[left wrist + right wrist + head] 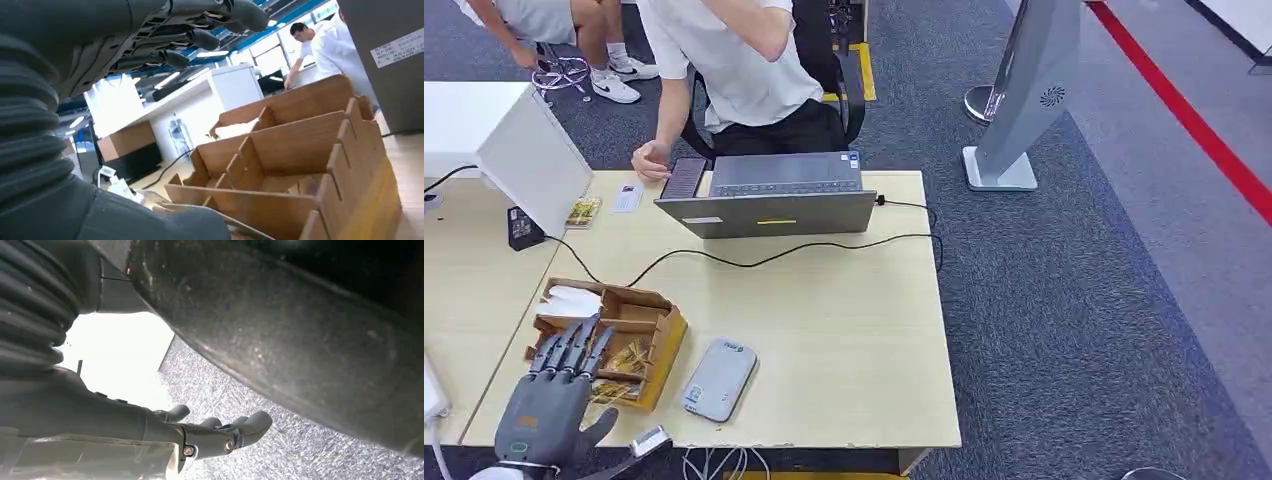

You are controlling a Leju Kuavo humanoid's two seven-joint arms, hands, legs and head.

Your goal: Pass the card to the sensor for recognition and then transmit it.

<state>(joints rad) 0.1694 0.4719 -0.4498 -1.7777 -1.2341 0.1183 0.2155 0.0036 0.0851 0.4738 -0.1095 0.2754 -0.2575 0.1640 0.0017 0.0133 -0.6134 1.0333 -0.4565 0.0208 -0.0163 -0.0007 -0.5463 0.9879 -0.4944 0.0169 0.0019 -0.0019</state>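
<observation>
Left hand (pixel 549 400) is hovering at the near-left corner of the wooden table (pixel 844 340), fingers spread and straight, holding nothing. Its fingertips are reaching over the near edge of the cardboard divider box (pixel 649 330). In the left wrist view the same hand's fingers (pixel 200 37) are extending apart above the box (pixel 300 150), clear of its partitions.

The box is holding small yellowish cards (pixel 629 360) in its compartments, with white paper (pixel 574 300) sitting at its far end. Whether the task card is among them is impossible to tell from here.

The grey sensor pad (pixel 719 380) is lying flat just beside the box, on its right, near the table's front edge.

Right hand (pixel 215 432) is hanging beside the robot's body over the grey carpet (pixel 280 440), fingers curling slightly and apart, nothing in them.

At the far side, a grey laptop (pixel 774 195) is sitting with a black cable (pixel 754 262) running across the table. A person in a white shirt (pixel 734 60) is sitting behind it, one hand (pixel 652 160) resting on the table edge. A white monitor (pixel 519 150) is standing on the left.
</observation>
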